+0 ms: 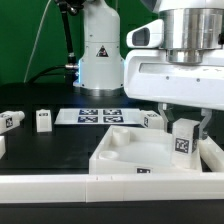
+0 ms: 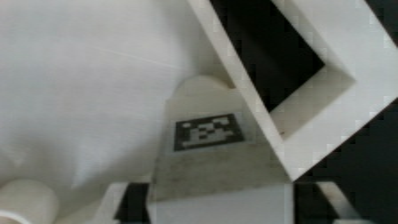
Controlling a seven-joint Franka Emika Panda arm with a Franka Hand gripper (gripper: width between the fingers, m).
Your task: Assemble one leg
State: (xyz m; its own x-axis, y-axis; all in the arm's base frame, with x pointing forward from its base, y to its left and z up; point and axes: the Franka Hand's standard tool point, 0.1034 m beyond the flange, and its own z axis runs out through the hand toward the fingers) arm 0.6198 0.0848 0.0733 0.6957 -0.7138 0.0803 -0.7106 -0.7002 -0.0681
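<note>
Exterior view: a black tabletop [image 1: 40,150] carries a large flat white square panel [image 1: 125,152] with a rounded socket at its corners; this panel is the landmark for everything below. The robot's claw [image 1: 186,128] hangs directly over the panel's corner nearest the exterior view's right. Between its dark fingers [image 1: 205,122] it holds one leg [image 1: 184,143], a small white post with a black-and-white tag on its side, gripped upright with its lower end just above or just touching the panel. Holding it vertical over a corner suits seating it into a socket there, though the socket itself is hidden behind the leg. Beyond the panel, farther from the camera, lies the marker board [image 1: 98,115]. Three spare legs stand apart from the panel: one just behind it [image 1: 153,119], and two well off toward the exterior view's left [image 1: 43,121], [image 1: 12,119]. They appear parked within reach for later steps. A white rail [image 1: 60,185] runs along the tabletop's near edge, in front of the panel.

Wrist view: the held leg [image 2: 214,150] fills the middle, its tag facing the camera. The white panel [image 2: 89,90] lies behind it, with a raised rim [image 2: 294,95] and black tabletop showing beyond. The claw's fingers sit at the frame's lower edge, closed on the leg. Whether the leg's tip is already in a socket cannot be told.
</note>
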